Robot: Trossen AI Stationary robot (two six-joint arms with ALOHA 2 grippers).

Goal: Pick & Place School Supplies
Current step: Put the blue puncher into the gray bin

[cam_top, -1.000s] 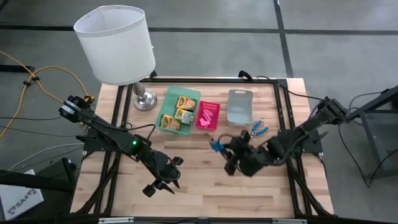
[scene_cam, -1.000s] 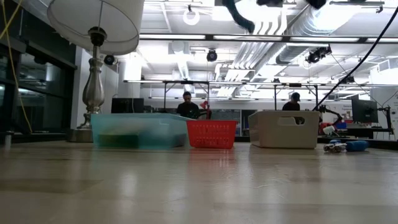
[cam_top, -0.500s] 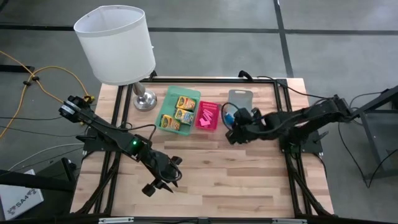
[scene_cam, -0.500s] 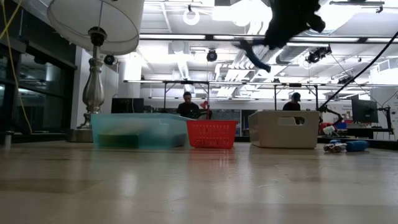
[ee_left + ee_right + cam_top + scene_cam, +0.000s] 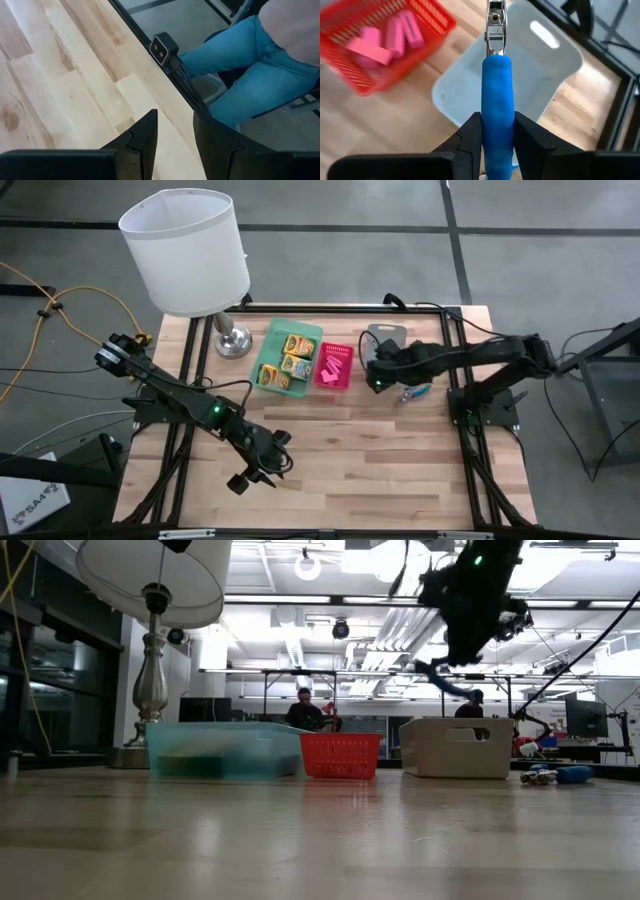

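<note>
Right gripper [image 5: 497, 131] clamped on blue-handled tool [image 5: 496, 107] — above grey tray [image 5: 555, 65], beside pink basket [image 5: 395, 65]. Left gripper [image 5: 174, 131] fingers apart, empty, near table's front edge [image 5: 150, 65] — bare wood around it.

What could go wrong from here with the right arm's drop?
The right gripper holds the blue-handled tool by its handle end, metal tip far out over the grey tray; it may swing or land on the rim. The pink tray sits close beside, so an early release could misplace it.
</note>
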